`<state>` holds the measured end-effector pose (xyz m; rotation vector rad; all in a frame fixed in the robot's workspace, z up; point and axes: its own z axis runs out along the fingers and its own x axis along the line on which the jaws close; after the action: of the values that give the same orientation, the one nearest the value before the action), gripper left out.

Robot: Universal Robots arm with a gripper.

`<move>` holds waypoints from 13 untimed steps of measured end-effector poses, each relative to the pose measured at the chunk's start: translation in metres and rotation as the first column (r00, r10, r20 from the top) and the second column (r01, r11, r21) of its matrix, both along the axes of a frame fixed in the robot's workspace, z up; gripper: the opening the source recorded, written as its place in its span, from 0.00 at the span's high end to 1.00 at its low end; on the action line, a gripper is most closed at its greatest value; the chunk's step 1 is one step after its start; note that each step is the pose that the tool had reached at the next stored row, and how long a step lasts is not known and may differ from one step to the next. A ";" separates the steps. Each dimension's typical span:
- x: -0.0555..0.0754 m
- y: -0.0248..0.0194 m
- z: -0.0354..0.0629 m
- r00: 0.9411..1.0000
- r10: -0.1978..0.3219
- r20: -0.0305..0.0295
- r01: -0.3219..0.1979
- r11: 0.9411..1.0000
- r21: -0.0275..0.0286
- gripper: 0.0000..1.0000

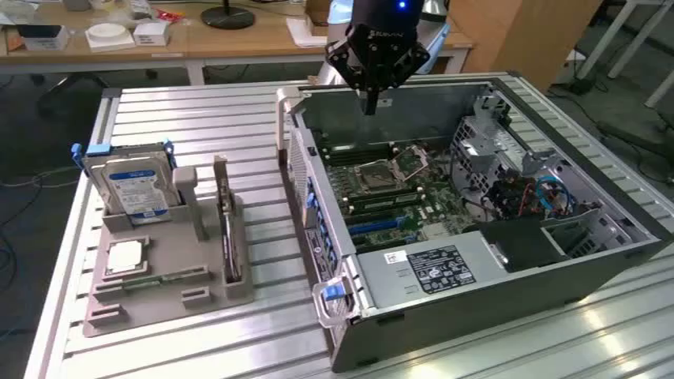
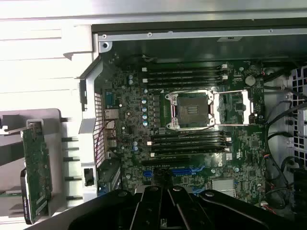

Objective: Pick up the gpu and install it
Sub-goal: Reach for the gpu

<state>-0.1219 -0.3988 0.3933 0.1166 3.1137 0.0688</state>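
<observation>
One pincer (image 1: 370,109), pressed together, empty, hangs over open computer case (image 1: 453,304); gpu (image 1: 226,229) stands in holder (image 1: 158,294) alongside.

Shiny ribbed metal table (image 1: 189,118), matt plastic holder (image 1: 169,294), matt circuit-board gpu (image 1: 226,225).

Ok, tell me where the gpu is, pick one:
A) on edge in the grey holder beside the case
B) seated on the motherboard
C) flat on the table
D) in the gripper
A: the gpu stands on edge in a slot of the holder, to the exterior view's left of the case, while the gripper hangs shut and empty over the case.
</observation>
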 end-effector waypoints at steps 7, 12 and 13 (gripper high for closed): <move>-0.001 0.0000 0.0000 1.000 0.000 0.000 0.000 1.000 0.000 0.90; -0.006 0.0000 0.0000 1.000 0.000 0.000 0.000 1.000 0.000 0.90; -0.006 0.0000 0.0000 1.000 0.000 0.000 0.000 1.000 0.000 0.90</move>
<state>-0.1279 -0.3988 0.3933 0.1166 3.1137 0.0687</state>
